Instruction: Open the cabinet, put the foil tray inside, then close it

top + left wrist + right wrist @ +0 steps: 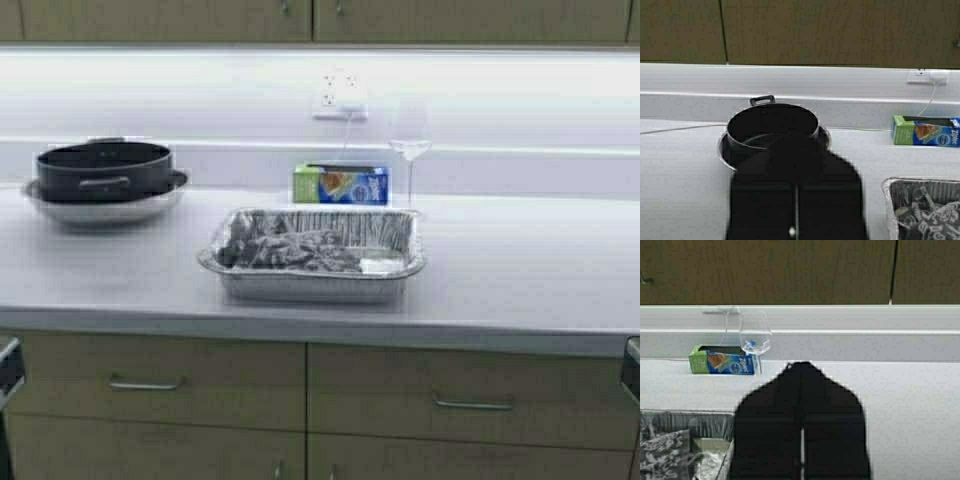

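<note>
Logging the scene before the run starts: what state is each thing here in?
cabinet: both doors shut.
foil tray: on the counter, crumpled grey material inside.
black pot: uncovered, sitting in the steel bowl.
wine glass: upright.
left gripper: shut, in front of the counter.
right gripper: shut, in front of the counter.

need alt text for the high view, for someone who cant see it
A foil tray sits mid-counter with dark crumpled contents, below the closed cabinet. To the left a black pot rests in a steel bowl; behind the tray stand a bag box and a wine glass. Drawers run beneath.
</note>
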